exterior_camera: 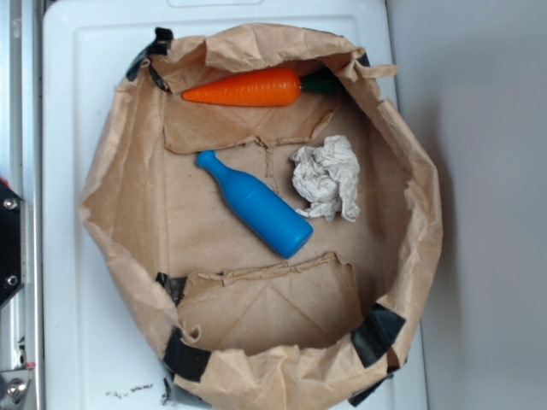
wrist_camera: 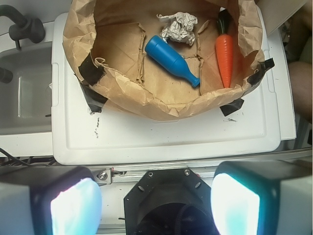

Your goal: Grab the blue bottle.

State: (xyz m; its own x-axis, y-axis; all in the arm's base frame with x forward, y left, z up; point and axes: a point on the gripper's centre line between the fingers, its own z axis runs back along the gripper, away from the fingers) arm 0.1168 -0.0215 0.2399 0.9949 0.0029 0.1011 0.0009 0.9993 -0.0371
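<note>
You have not started the grab: your tool (wrist_camera: 155,205) hangs spread wide and empty, well short of the paper bag (exterior_camera: 120,196) on the white counter (exterior_camera: 68,325). The blue bottle (exterior_camera: 254,203) lies flat mid-bag, untouched. A crumpled paper (exterior_camera: 326,178) sits just beside it; the carrot (exterior_camera: 248,88) lies apart. Mind the raised bag walls.

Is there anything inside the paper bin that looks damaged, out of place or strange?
Nothing is spilled or broken. The blue bottle lies on its side, not upright, beside a crumpled paper ball that resembles litter. The brown paper wall is wrinkled and patched with black tape. The carrot lies flat.
</note>
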